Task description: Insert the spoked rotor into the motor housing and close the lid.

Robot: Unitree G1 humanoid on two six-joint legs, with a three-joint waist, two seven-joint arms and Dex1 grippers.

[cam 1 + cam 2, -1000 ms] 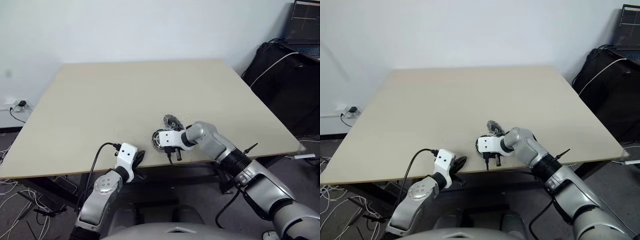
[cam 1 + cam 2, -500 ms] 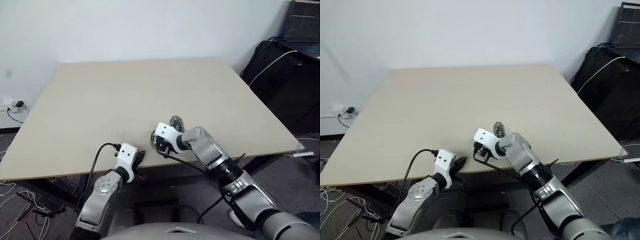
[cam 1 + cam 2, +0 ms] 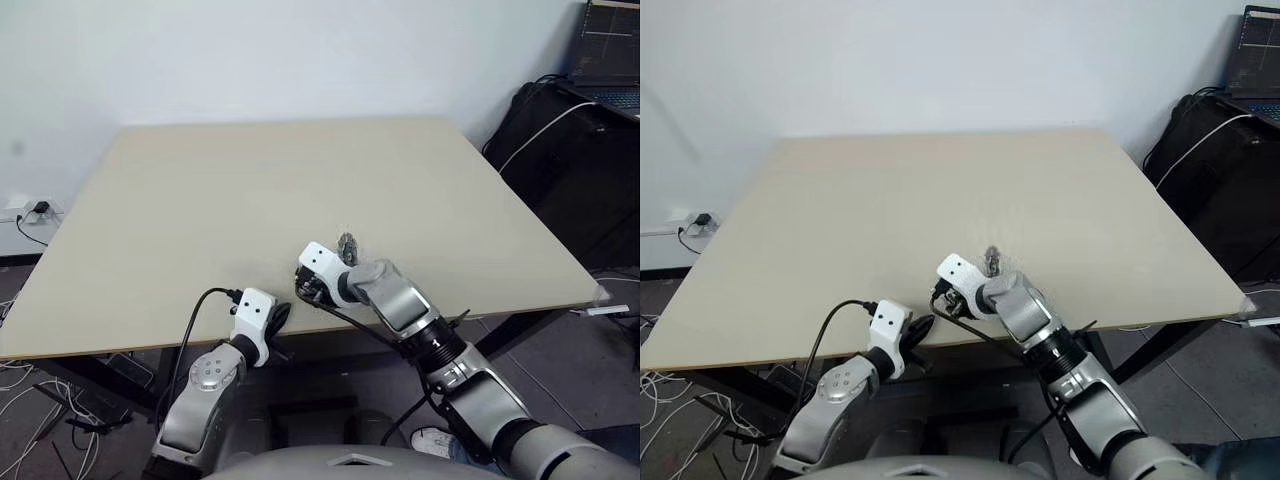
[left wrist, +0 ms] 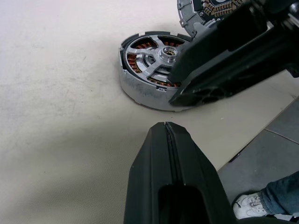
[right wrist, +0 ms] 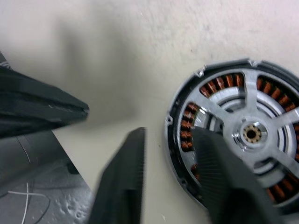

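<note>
The spoked rotor (image 4: 161, 52) lies inside the motor housing (image 4: 140, 91), with copper windings showing between its silver spokes (image 5: 252, 135). This assembly sits near the table's front edge. My right gripper (image 5: 168, 133) hangs over it, open: one finger (image 5: 219, 177) crosses the rim and the other finger (image 5: 121, 182) is over bare table beside it. In the head views the right gripper (image 3: 307, 289) covers the housing. Just behind it the lid (image 3: 347, 244) stands tilted on edge. My left gripper (image 4: 166, 126) is shut and empty, a short way from the housing at the table edge (image 3: 280, 314).
The beige table (image 3: 250, 190) stretches wide behind the parts. Its front edge runs right under both grippers. A black bag with a white cable (image 3: 560, 130) and a laptop (image 3: 610, 50) stand at the right. A person's shoe (image 4: 250, 205) shows on the floor.
My right gripper has swung left over the housing, rolled and tipped downward, and its fingers have spread apart. The left arm has stayed still.
</note>
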